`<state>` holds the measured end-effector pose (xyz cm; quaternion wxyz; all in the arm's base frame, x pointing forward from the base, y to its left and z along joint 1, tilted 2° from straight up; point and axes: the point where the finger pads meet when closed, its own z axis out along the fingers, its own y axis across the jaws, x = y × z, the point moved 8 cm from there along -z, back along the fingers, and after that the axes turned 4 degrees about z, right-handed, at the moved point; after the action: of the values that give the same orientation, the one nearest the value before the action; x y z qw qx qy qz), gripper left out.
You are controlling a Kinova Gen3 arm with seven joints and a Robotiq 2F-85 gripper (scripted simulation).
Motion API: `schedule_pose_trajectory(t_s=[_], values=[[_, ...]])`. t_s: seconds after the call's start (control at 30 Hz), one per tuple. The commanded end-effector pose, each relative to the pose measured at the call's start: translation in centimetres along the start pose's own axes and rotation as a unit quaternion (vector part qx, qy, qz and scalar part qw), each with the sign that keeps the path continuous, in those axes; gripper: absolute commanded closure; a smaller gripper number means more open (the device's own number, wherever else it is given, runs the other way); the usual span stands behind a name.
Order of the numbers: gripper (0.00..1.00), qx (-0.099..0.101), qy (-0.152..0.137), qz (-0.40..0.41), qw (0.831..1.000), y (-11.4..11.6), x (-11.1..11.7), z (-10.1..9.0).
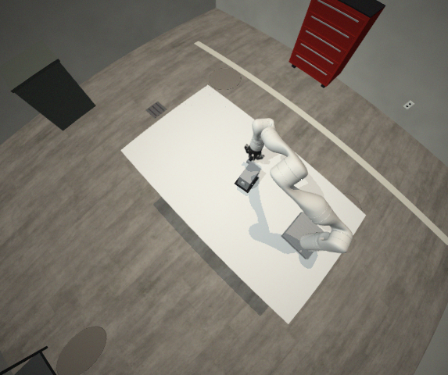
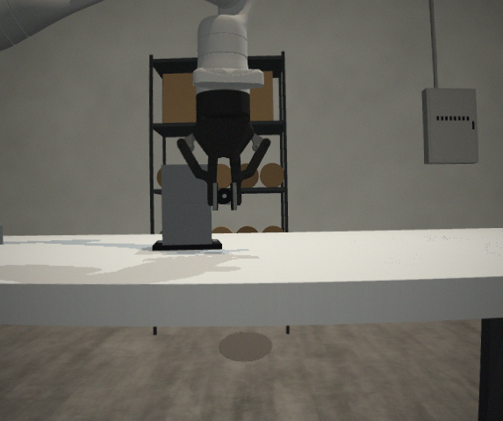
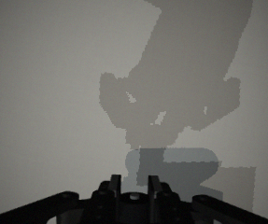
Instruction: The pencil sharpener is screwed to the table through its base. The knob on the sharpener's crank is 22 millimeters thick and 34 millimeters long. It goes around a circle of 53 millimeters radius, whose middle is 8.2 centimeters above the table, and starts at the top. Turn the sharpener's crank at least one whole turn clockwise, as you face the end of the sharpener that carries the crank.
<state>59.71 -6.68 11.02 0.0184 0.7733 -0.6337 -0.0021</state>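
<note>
While vertical, gripper [image 2: 224, 199] clamps knob [image 2: 225, 196].
</note>
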Motion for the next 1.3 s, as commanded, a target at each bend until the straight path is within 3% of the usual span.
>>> schedule_pose_trajectory(t_s=[0.0, 0.73, 1.27], values=[[1.00, 0.000, 0.000, 0.000, 1.000, 0.1, 0.0, 0.4], [1.00, 0.000, 0.000, 0.000, 1.000, 2.5, 0.2, 4.0], [1.00, 0.000, 0.000, 0.000, 1.000, 4.4, 0.3, 4.8]])
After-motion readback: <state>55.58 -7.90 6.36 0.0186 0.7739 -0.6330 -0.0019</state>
